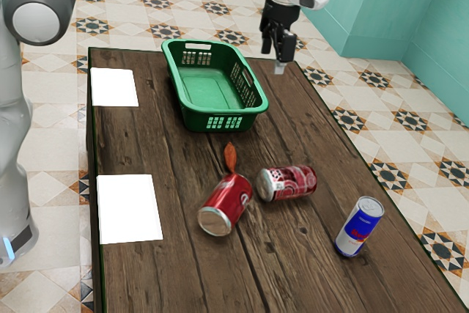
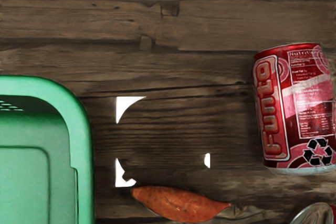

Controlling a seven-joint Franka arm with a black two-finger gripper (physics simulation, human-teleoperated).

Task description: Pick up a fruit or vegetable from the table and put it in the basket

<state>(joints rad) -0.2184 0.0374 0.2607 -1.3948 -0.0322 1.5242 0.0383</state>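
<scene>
Exterior view: sweet potato (image 1: 231, 157) lies inside table (image 1: 289, 254) edges, pickup and basket (image 1: 209, 89) drop undone; I can't tell my gripper's (image 1: 279, 58) spread.

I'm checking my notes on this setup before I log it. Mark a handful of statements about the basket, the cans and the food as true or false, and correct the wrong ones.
1. The sweet potato lies on the table, outside the basket. True.
2. The basket is red. False: it is green.
3. The blue-and-silver can stands upright. True.
4. A red can lies inside the basket. False: both red cans are on the table, and the basket is empty.
5. Both red cans stand upright. False: they lie on their sides.
</scene>
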